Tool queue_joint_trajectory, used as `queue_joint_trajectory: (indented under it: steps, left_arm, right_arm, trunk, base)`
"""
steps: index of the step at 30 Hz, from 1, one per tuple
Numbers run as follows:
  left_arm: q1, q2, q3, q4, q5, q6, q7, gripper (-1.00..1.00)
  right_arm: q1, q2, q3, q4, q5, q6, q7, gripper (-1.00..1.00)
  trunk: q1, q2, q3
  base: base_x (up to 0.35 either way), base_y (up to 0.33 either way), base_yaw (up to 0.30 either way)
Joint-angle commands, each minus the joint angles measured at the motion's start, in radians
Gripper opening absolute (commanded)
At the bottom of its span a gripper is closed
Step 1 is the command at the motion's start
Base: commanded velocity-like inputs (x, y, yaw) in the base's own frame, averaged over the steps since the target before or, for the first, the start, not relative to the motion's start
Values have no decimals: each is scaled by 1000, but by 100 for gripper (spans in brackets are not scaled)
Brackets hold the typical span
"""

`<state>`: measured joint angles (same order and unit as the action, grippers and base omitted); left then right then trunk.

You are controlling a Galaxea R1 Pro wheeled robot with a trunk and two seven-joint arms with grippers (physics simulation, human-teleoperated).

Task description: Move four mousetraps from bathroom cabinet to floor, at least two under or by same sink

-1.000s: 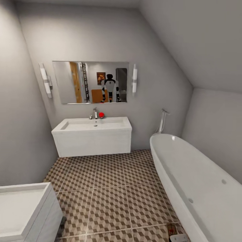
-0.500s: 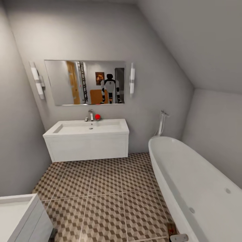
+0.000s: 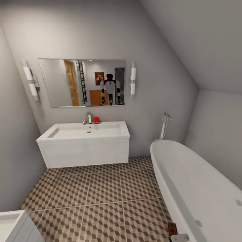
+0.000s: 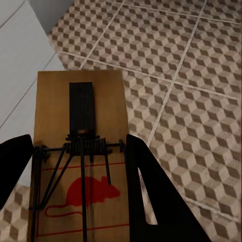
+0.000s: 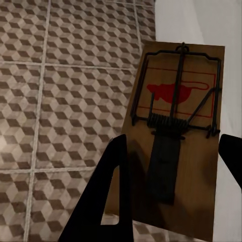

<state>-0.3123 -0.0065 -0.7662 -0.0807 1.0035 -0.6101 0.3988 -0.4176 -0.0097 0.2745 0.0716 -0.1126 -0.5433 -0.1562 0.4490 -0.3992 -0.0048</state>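
Each gripper holds a mousetrap flat between its dark fingers, above the tiled bathroom floor (image 3: 101, 191). The left gripper (image 4: 75, 166) clamps one mousetrap (image 4: 80, 136) by its long edges; the right gripper (image 5: 174, 166) clamps another mousetrap (image 5: 176, 131) beside the white bathtub (image 3: 198, 188). The sink (image 3: 84, 144) hangs on the far wall.

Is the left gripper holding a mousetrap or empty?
Holding: the left gripper has a mousetrap between its dark fingers, above the tiled floor.
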Motion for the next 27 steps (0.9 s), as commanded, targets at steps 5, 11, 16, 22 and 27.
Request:
queue_joint_trajectory:
  steps: [5,11,16,22,27]
  left_arm:
    - [0,-1,-8,-1,1,0,9,-100]
    - [0,-1,-8,-1,1,0,9,-100]
    - [0,-1,-8,-1,1,0,9,-100]
    - [0,-1,-8,-1,2,0,10,-100]
    - [0,-1,-8,-1,1,0,10,-100]
  right_arm:
    - [-1,1,9,4,-10,-6,1,-100]
    - [-1,1,8,4,-10,-6,1,-100]
    - [-1,1,9,4,-10,-5,-1,-100]
    - [-1,1,9,4,-9,-6,-1,-100]
    - [-1,1,9,4,-9,-5,2,-100]
  trunk:
    - [1,-1,-1]
    - [1,-1,-1]
    - [1,-1,-1]
    - [1,-1,-1]
    - [1,-1,-1]
  base:
    - [327,0,0]
    - [327,0,0]
    - [327,0,0]
    - [327,0,0]
    - [327,0,0]
